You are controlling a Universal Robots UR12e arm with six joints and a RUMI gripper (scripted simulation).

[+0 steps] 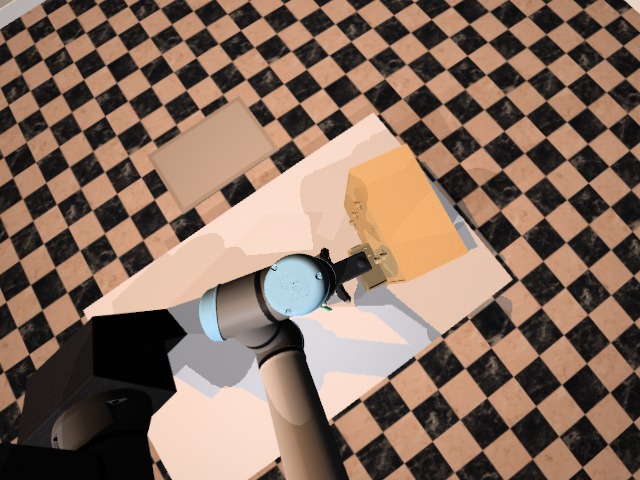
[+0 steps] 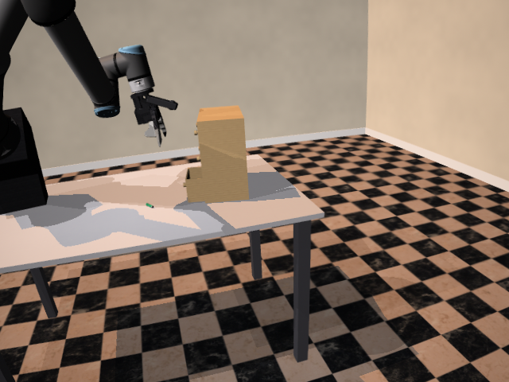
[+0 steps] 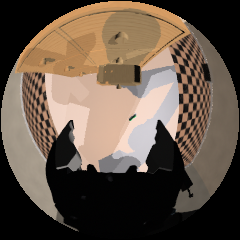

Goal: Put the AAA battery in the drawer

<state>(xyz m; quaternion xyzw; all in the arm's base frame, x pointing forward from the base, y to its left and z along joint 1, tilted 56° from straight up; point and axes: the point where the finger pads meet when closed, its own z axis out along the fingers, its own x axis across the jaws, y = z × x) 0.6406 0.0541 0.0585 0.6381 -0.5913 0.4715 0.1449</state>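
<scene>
A wooden chest (image 2: 222,153) stands upright on the table, its knobbed drawer fronts facing the arm. It also shows in the overhead view (image 1: 400,211) and the wrist view (image 3: 100,42). Its bottom drawer (image 2: 192,176) is pulled partly out; it also shows in the overhead view (image 1: 377,268) and the wrist view (image 3: 119,74). The other drawers look shut. A small green AAA battery (image 2: 149,204) lies on the table in front of the chest, also seen in the wrist view (image 3: 133,118) and the overhead view (image 1: 326,308). My gripper (image 2: 158,133) is open and empty, high above the table, well short of the chest; its fingers also show in the wrist view (image 3: 115,150).
The black robot base (image 2: 18,160) stands at the table's left end. A tan mat (image 1: 211,152) lies on the checkered floor beyond the table. The chest stands near the table's far right edge.
</scene>
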